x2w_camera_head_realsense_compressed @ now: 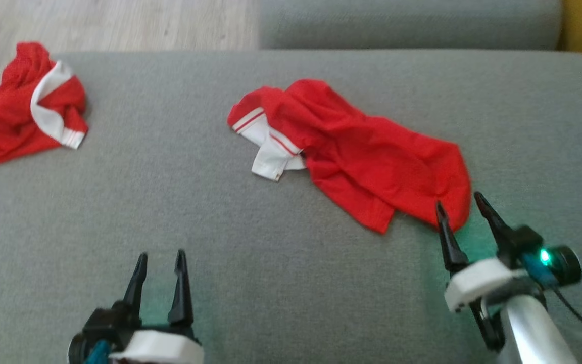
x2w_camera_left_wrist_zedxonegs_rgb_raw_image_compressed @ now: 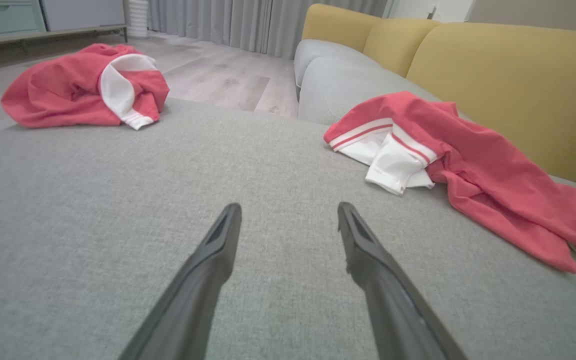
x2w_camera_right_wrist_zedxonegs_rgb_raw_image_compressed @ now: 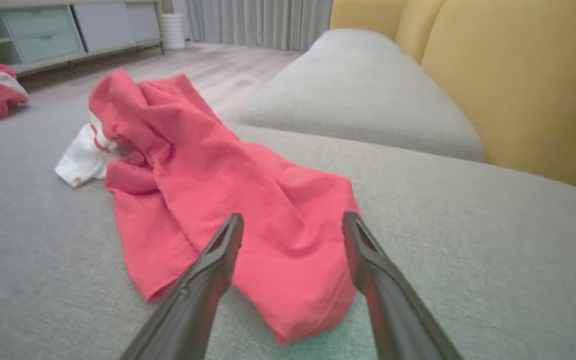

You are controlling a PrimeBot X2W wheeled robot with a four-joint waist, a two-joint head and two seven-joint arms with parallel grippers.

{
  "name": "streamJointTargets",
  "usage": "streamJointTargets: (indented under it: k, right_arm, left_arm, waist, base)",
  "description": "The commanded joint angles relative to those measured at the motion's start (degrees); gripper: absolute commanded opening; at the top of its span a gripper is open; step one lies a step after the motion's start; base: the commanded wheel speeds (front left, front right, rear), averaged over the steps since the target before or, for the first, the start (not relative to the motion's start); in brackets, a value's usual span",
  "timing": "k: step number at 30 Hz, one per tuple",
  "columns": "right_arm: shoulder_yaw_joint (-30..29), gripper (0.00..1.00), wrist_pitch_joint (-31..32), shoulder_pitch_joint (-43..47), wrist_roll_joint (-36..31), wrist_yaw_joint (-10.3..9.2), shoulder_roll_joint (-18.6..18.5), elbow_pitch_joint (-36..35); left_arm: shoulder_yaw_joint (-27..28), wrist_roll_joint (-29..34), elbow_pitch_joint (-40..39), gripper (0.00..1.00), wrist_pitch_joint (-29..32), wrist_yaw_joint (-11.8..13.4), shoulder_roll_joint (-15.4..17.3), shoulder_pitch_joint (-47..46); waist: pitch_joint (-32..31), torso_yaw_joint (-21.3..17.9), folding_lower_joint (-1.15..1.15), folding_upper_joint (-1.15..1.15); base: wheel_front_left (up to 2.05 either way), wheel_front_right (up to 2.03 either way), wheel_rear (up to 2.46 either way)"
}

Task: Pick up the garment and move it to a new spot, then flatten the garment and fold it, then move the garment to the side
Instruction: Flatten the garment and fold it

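Garment (x2w_camera_head_realsense_compressed: 367, 156), red with white striped trim, lies crumpled right of centre on the grey sofa seat (x2w_camera_head_realsense_compressed: 271, 253); right hand (x2w_camera_head_realsense_compressed: 458, 199), spread wide and empty, sits at its lower-right edge; left hand (x2w_camera_head_realsense_compressed: 161, 254), lower left, gapes empty; second red garment (x2w_camera_head_realsense_compressed: 23, 106) lies upper left.

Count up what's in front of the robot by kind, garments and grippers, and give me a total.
Red-and-white garments: 2, the crumpled garment at the far left and the stretched-out garment nearer the middle.
Grippers: 2, the left gripper and the right gripper, both open.
Total: 4
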Motion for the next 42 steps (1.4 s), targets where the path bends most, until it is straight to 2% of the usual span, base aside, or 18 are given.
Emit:
streamJointTargets:
  k: [1,7,12,13,14,15,16,17,26,32,36,42]
  right_arm:
    - [1.8,1.00,1.3,-2.7,-0.8,0.44,-1.2,0.1]
    - [1.6,1.00,8.1,-6.6,-0.7,0.44,-3.5,6.9]
    - [1.6,1.00,11.7,-7.5,0.4,0.44,-4.2,9.0]
    - [1.7,0.96,12.3,-7.7,0.6,0.44,-4.4,9.1]
    - [1.8,0.67,12.8,-7.9,1.0,0.44,-4.5,9.3]
    - [2.0,0.47,13.4,-8.0,1.4,0.44,-4.5,9.3]
    - [2.2,0.16,13.8,-8.2,1.8,0.44,-4.6,9.2]
    - [2.4,0.00,14.1,-8.5,2.3,0.44,-4.7,8.9]
    - [3.4,0.00,12.9,-14.9,5.6,0.44,-7.7,-0.1]
    - [5.0,0.00,16.9,-24.9,7.7,0.44,-10.3,-3.9]
    - [6.3,0.00,19.3,-33.3,7.6,0.44,-12.5,-1.6]
    - [9.5,0.00,22.5,-45.3,7.3,0.44,-15.8,7.4]
  left_arm:
    - [1.3,0.3,-2.0,1.00,-0.5,-0.2,-0.3,-3.0]
    - [1.1,0.3,-2.5,1.00,-0.5,-0.2,-1.0,-4.2]
    - [1.3,0.5,-2.6,1.00,-0.5,-0.1,-1.2,-4.7]
    - [1.4,0.5,-2.7,1.00,-0.5,-0.1,-1.3,-4.8]
    - [1.4,0.5,-2.7,1.00,-0.5,-0.2,-1.3,-4.8]
    - [1.5,0.6,-2.8,1.00,-0.5,-0.2,-1.4,-4.9]
    - [1.6,0.6,-2.8,1.00,-0.5,-0.2,-1.4,-5.0]
    - [1.7,0.6,-2.9,1.00,-0.5,-0.2,-1.4,-5.0]
    - [2.0,0.9,-3.0,1.00,-0.5,-0.1,-1.6,-5.5]
    - [1.9,0.8,-3.7,1.00,-0.5,0.1,-1.6,-5.8]
    - [0.2,0.1,-4.5,1.00,-0.5,0.4,-1.6,-6.8]
    - [-1.8,-0.5,-5.1,1.00,-0.5,0.8,-1.6,-8.3]
  waist:
    - [1.8,1.3,-0.01,0.00]
    - [4.6,3.0,-0.01,0.00]
    - [5.4,3.6,-0.01,0.00]
    - [5.5,3.7,-0.01,0.00]
    - [5.7,3.8,-0.01,0.00]
    - [5.8,3.8,-0.01,0.00]
    - [6.0,3.8,-0.01,0.00]
    - [6.1,3.8,-0.01,0.00]
    - [6.6,3.1,-0.01,0.00]
    - [7.6,2.7,-0.01,0.00]
    - [9.0,3.8,-0.01,0.00]
    - [11.1,6.8,-0.01,0.00]
  base:
    - [0.00,0.00,0.00]
    - [0.00,0.00,0.00]
    - [0.00,0.00,0.00]
    - [0.00,0.00,0.00]
    - [0.00,0.00,0.00]
    - [0.00,0.00,0.00]
    - [0.00,0.00,0.00]
    - [0.00,0.00,0.00]
    - [0.00,0.00,0.00]
    - [0.00,0.00,0.00]
    - [0.00,0.00,0.00]
    - [0.00,0.00,0.00]
